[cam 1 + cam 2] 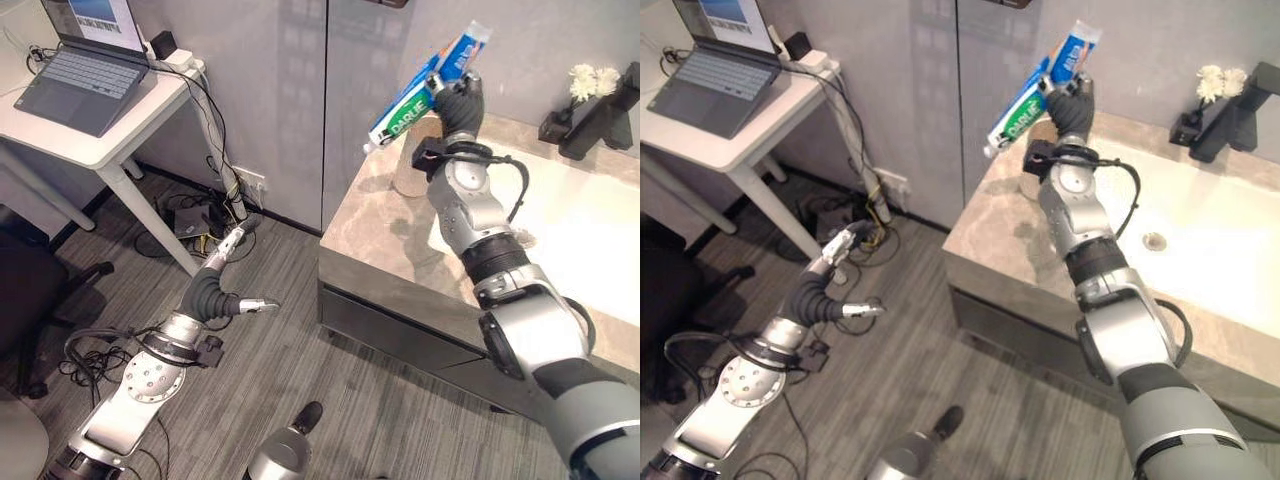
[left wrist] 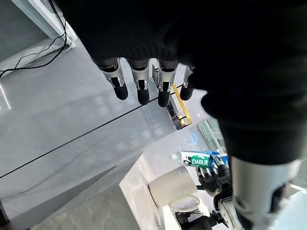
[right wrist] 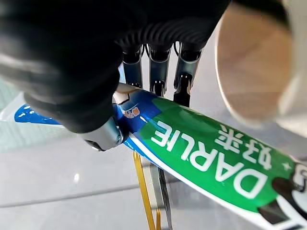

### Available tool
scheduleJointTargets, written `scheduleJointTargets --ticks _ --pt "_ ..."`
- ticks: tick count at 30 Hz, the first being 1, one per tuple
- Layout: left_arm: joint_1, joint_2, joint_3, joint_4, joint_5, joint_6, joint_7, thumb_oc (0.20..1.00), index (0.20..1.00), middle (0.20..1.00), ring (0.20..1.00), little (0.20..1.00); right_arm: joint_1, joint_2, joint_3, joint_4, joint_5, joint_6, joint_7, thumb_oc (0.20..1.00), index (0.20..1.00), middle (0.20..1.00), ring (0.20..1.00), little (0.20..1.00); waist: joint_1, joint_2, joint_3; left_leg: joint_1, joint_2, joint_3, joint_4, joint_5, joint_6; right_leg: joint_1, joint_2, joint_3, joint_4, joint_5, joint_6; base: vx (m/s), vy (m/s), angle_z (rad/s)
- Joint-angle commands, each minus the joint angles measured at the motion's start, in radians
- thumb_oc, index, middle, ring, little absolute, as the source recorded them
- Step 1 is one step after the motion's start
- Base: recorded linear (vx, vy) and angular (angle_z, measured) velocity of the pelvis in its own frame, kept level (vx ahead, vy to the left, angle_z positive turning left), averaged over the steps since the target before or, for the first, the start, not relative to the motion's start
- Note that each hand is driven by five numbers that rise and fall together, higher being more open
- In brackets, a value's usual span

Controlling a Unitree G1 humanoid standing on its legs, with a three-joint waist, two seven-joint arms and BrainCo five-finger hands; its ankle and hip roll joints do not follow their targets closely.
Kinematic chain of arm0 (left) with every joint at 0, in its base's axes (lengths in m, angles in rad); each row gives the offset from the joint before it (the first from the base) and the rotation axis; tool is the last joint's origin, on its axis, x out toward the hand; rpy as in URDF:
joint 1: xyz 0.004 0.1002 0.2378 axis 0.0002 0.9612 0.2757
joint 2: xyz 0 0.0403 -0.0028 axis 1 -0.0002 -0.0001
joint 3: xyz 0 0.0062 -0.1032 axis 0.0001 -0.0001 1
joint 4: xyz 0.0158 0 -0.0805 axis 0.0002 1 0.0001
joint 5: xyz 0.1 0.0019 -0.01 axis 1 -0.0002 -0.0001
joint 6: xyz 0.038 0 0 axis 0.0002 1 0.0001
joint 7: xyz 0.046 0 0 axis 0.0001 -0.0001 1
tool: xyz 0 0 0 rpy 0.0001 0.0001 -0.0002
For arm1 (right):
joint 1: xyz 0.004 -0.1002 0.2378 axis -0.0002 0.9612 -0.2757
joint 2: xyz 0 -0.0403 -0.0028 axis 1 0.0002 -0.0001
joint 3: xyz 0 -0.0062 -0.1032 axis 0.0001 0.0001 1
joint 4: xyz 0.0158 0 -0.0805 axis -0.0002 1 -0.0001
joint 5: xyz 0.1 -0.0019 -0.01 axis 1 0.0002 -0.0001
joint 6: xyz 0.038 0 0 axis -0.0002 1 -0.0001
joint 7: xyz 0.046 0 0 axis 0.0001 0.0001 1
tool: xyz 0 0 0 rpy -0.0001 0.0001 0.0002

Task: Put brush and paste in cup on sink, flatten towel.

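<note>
The robot's right hand, raised at the upper centre-right of the left eye view, has its fingers and thumb curled round a green, blue and white toothpaste tube, which slants from upper right down to its cap end at lower left above the near corner of the sink counter. In the right wrist view the fingers wrap over the blue part of the tube while the thumb presses the opposite side; large white lettering runs along the green band, with other white characters beside it. A pale beige cup stands on the marble-patterned counter directly below the tube, partly hidden by the wrist. The white basin lies to the right, with a black faucet and a small white flower at the upper right. The left hand hangs low at the lower left over the grey wood-look floor, fingers straight and loosely spread, holding nothing. A white desk with an open laptop fills the upper left corner.
</note>
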Motion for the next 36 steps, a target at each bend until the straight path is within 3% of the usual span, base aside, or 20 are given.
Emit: scheduleJointTargets --ticks 1,21,24,26,27,28,36 --pt "-0.025 0.045 -0.02 -0.053 0.006 -0.059 0.018 1.0 1.0 1.0 1.0 1.0 -0.106 -0.068 0.011 -0.098 0.009 -0.076 -0.012 0.2 0.2 0.2 0.2 0.2 0.007 -0.042 -0.033 -0.01 0.034 0.012 0.009 -0.142 -0.013 0.059 -0.058 0.064 0.008 -0.074 0.06 0.0 0.0 0.0" --pt "-0.021 0.034 -0.021 -0.045 0.012 -0.054 0.019 1.0 1.0 1.0 1.0 1.0 -0.145 -0.037 -0.007 -0.128 0.093 -0.119 -0.021 0.2 0.2 0.2 0.2 0.2 -0.014 -0.045 -0.045 -0.003 0.037 0.014 0.009 -0.128 -0.011 0.06 -0.059 0.056 0.01 -0.061 0.053 0.0 0.001 0.0" --pt "-0.018 0.035 -0.02 -0.047 0.012 -0.054 0.018 1.0 1.0 1.0 1.0 1.0 -0.153 -0.046 -0.016 -0.133 0.095 -0.127 -0.029 0.2 0.2 0.2 0.2 0.2 -0.017 -0.049 -0.052 0.008 0.042 0.011 0.009 -0.152 -0.016 0.073 -0.052 0.068 0.008 -0.086 0.054 0.03 -0.022 0.01" --pt "-0.019 0.038 -0.025 -0.047 0.01 -0.055 0.015 1.0 1.0 1.0 1.0 1.0 -0.161 -0.053 -0.024 -0.127 0.101 -0.135 -0.035 0.2 0.2 0.2 0.2 0.2 -0.012 -0.045 -0.048 0.0 0.036 0.01 0.009 -0.13 -0.011 0.064 -0.057 0.055 0.01 -0.064 0.053 0.01 -0.004 0.02" --pt "-0.021 0.038 -0.027 -0.047 0.009 -0.054 0.013 1.0 1.0 1.0 1.0 1.0 -0.164 -0.058 -0.026 -0.128 0.103 -0.136 -0.037 0.2 0.2 0.2 0.2 0.2 -0.016 -0.051 -0.053 0.008 0.041 0.009 0.009 -0.152 -0.016 0.074 -0.051 0.069 0.008 -0.087 0.055 -0.06 0.04 0.01" --pt "-0.026 0.039 -0.033 -0.046 0.009 -0.053 0.011 1.0 1.0 1.0 1.0 1.0 -0.169 -0.064 -0.027 -0.133 0.1 -0.137 -0.042 0.2 0.2 0.2 0.2 0.2 -0.013 -0.047 -0.049 -0.001 0.035 0.01 0.009 -0.13 -0.011 0.064 -0.057 0.055 0.01 -0.064 0.054 0.0 0.0 0.0" --pt "-0.039 0.039 -0.037 -0.044 0.02 -0.059 0.015 1.0 1.0 1.0 1.0 1.0 -0.172 -0.095 -0.03 -0.174 0.039 -0.143 -0.073 0.2 0.2 0.2 0.2 0.2 -0.022 -0.05 -0.057 0.005 0.038 0.01 0.009 -0.152 -0.012 0.07 -0.053 0.07 0.008 -0.084 0.057 0.02 -0.018 0.0"
